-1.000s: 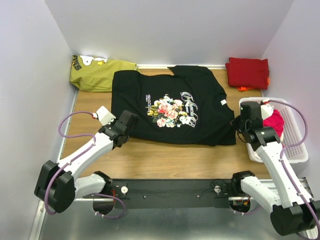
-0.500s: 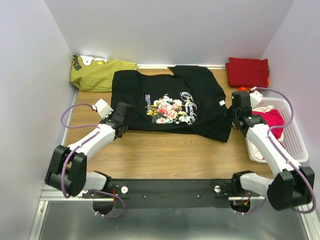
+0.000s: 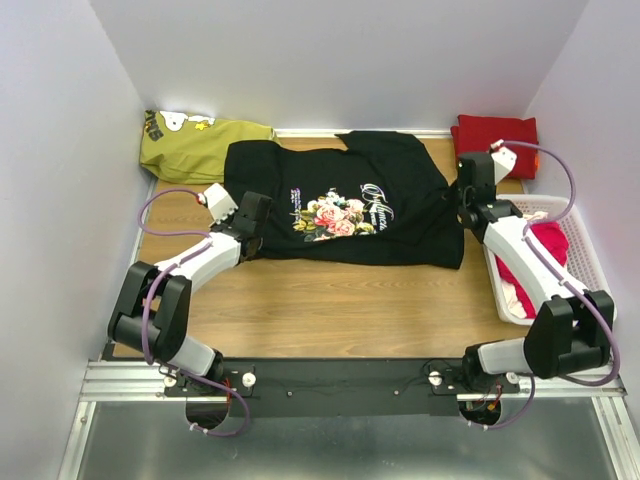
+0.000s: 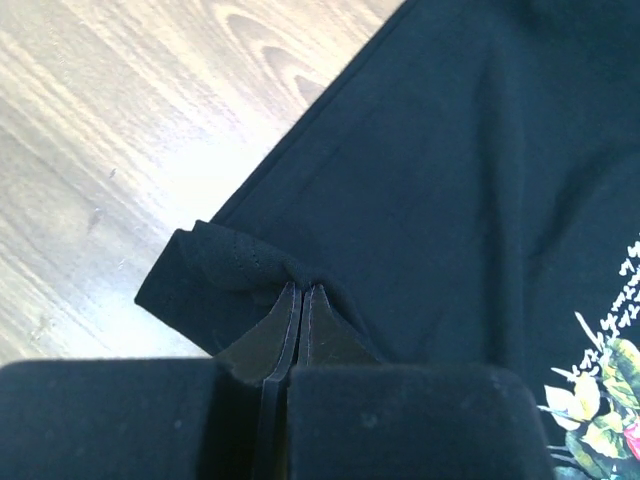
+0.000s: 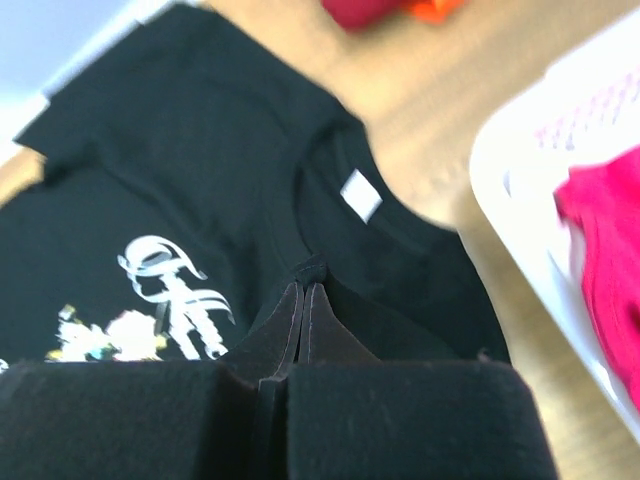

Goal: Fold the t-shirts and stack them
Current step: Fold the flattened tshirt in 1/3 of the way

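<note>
Since a second ago both arms have swung toward the top of the overhead view. The black t-shirt (image 3: 345, 205) has been dragged with them, so its near edge now lies higher on the bench (image 3: 330, 305) and more bare wood shows below it. The left fingers (image 4: 283, 335), which were at the shirt's lower left corner beside bare wood, are closed on a small bunched fold of its black edge, now at the middle left of the frame. The right fingers (image 5: 287, 318) have climbed from beside the basket to just below the folded dark red t-shirt (image 3: 497, 146) in the upper right corner. They are pressed together on a pinch of black cloth just below the neckline with its white label. The black shirt lies spread across the middle of the bench, print upward, with its right side rumpled. At the right edge the white basket (image 3: 592, 262) holds bright pink t-shirts (image 3: 548, 243) heaped against its left wall, with a little pale cloth under them. An olive garment (image 3: 195, 147) stays bundled in the upper left corner.
</note>
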### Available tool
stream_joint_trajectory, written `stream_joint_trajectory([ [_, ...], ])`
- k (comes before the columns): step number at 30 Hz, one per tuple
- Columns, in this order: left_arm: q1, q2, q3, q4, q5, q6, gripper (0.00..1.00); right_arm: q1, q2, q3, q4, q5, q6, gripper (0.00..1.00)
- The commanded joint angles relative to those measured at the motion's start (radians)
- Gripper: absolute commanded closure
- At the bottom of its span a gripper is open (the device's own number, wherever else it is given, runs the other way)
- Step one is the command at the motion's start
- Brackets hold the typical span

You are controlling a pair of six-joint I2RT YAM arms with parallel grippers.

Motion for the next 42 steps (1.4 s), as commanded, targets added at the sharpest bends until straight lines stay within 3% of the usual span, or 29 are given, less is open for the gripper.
stream_joint_trajectory([
  [1,0.006,0.017,0.036,0.054,0.008,0.051,1.0,0.0,0.052,0.116,0.083,0.04,-0.088,0.99],
  [8,0.006,0.072,0.088,0.061,0.011,0.072,1.0,0.0,0.205,0.223,0.095,-0.002,-0.139,0.99],
  [22,0.037,0.279,0.191,0.118,0.009,0.137,1.0,0.0,0.437,0.253,0.155,-0.054,-0.172,0.99],
  [30,0.076,0.233,0.236,0.138,0.065,0.145,1.0,0.0,0.578,0.432,0.153,-0.089,-0.251,0.96],
  [31,0.083,0.242,0.255,0.111,0.055,0.146,0.98,-0.002,0.592,0.456,0.155,-0.094,-0.257,0.92],
  [34,0.095,0.282,0.315,0.1,0.045,0.175,0.89,-0.002,0.627,0.512,0.156,-0.101,-0.28,0.62],
  [36,0.109,0.299,0.326,0.112,0.064,0.198,0.69,-0.002,0.63,0.524,0.155,-0.075,-0.291,0.42],
  [37,0.112,0.3,0.327,0.132,0.075,0.209,0.54,-0.002,0.617,0.52,0.153,-0.066,-0.291,0.37],
  [38,0.116,0.302,0.327,0.135,0.086,0.214,0.48,-0.002,0.601,0.507,0.155,-0.043,-0.289,0.31],
  [40,0.118,0.305,0.33,0.132,0.091,0.224,0.38,-0.003,0.536,0.44,0.155,-0.026,-0.282,0.27],
  [42,0.118,0.293,0.324,0.118,0.077,0.22,0.37,-0.003,0.479,0.38,0.153,-0.017,-0.263,0.26],
])
